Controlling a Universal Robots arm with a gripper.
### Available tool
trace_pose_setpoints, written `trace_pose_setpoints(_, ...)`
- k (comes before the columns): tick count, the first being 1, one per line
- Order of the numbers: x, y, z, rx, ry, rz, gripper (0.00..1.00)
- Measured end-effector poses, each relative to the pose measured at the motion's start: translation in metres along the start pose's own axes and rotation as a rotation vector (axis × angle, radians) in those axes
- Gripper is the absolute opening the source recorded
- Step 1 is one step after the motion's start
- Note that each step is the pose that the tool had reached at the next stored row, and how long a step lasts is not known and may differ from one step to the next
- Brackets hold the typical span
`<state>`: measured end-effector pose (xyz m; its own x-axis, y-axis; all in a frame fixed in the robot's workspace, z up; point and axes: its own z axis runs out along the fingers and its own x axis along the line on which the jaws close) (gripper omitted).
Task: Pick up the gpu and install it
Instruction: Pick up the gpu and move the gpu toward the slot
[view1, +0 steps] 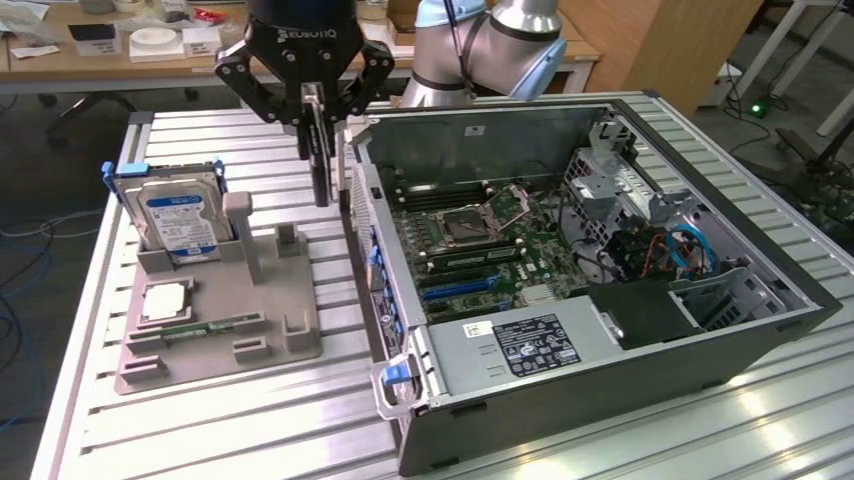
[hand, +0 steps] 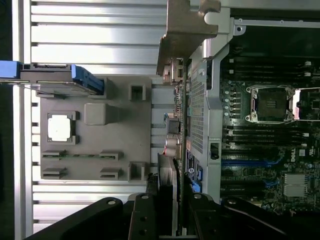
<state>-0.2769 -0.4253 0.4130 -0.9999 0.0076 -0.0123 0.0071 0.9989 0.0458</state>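
End effector: the gripper (view1: 312, 108) (hand: 173, 202) was clamped narrow on the upper edge of the gpu (view1: 320, 165) (hand: 186, 35).
Card position: the gpu hung upright and edge-on, lifted off the grey holder (view1: 267, 320) and just beside the outer wall of the computer case (view1: 747, 330) — between the two.
Fixture: the hard drive (view1: 176, 215) stood upright in the grey holder; a processor chip (view1: 163, 300) lay flat and a memory stick (view1: 200, 328) stood on its long edge.
Chassis: the side was open — the motherboard (view1: 467, 250) was exposed.
Surface: the holder and the case sat on a slatted metal table (view1: 200, 430).
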Motion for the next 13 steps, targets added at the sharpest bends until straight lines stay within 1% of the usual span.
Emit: trace_pose_setpoints(13,-0.018,0.0002,0.0002,0.0000,0.0000,0.000,0.28)
